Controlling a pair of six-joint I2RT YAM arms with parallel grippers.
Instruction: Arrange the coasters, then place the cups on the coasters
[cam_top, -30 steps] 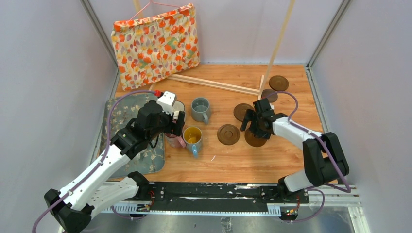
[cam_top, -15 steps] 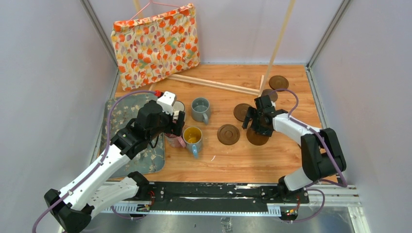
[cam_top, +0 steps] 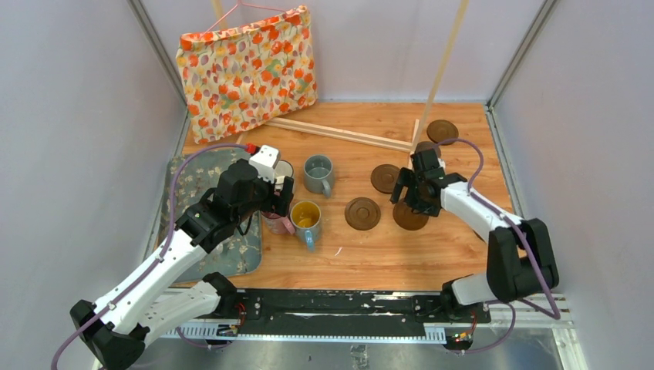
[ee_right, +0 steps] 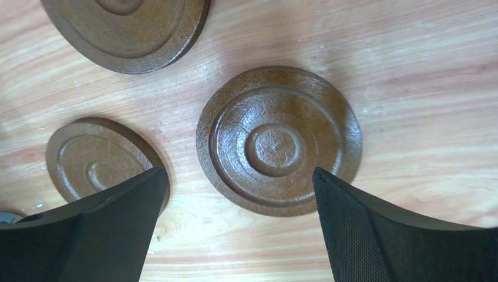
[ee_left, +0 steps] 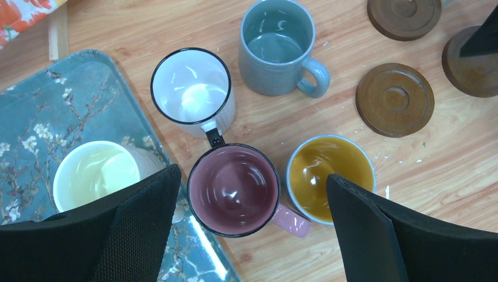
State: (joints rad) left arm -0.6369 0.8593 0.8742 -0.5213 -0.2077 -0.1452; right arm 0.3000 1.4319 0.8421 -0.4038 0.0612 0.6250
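With right fingers spread, empty, over a grooved coaster, could skid off its thin edge and shove the neighbouring coaster. With left fingers spread, empty, above the pink mug, might clip the white mug.

coasters: 6 visible | cups: 5 visible | mat: 1 | floral bag: 1

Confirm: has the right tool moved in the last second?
Yes. The right tool shifted right and toward the back, away from the leftmost coaster.
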